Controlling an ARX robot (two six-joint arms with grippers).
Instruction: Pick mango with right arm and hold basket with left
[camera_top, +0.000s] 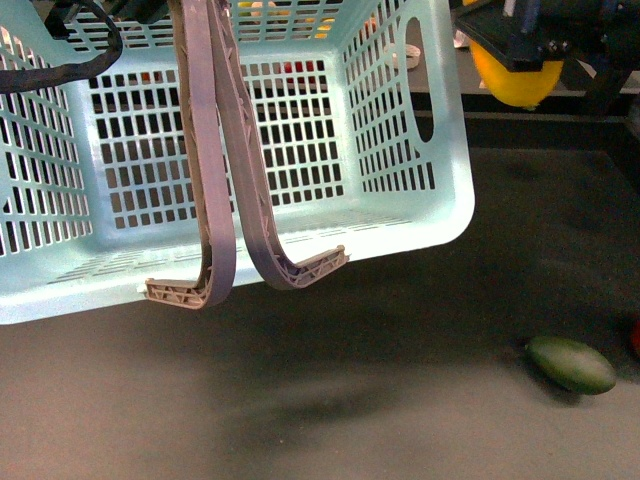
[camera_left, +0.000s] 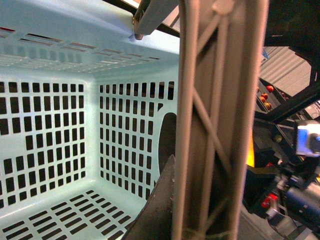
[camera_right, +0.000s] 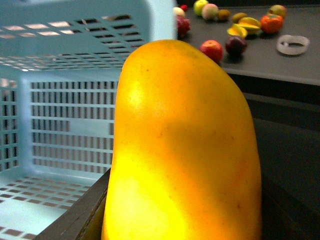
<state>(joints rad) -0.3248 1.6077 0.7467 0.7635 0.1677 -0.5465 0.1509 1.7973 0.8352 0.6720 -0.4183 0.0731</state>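
Observation:
The aqua-blue basket (camera_top: 400, 215) hangs tilted above the dark table, its open side toward me, filling the left and middle of the front view. Its two grey-brown handles (camera_top: 215, 180) run down across the opening. My left gripper (camera_left: 200, 220) is shut on a handle (camera_left: 215, 125); the gripper is out of the front view. My right gripper (camera_top: 540, 35) is shut on the yellow mango (camera_top: 515, 78), held high just right of the basket's end wall. The mango (camera_right: 185, 150) fills the right wrist view, with the basket (camera_right: 60, 115) close beside it.
A dark green oval fruit (camera_top: 571, 364) lies on the table at the front right. A red thing (camera_top: 636, 338) shows at the right edge. Several fruits (camera_right: 235, 42) and a white ring (camera_right: 293, 44) lie on a dark counter behind.

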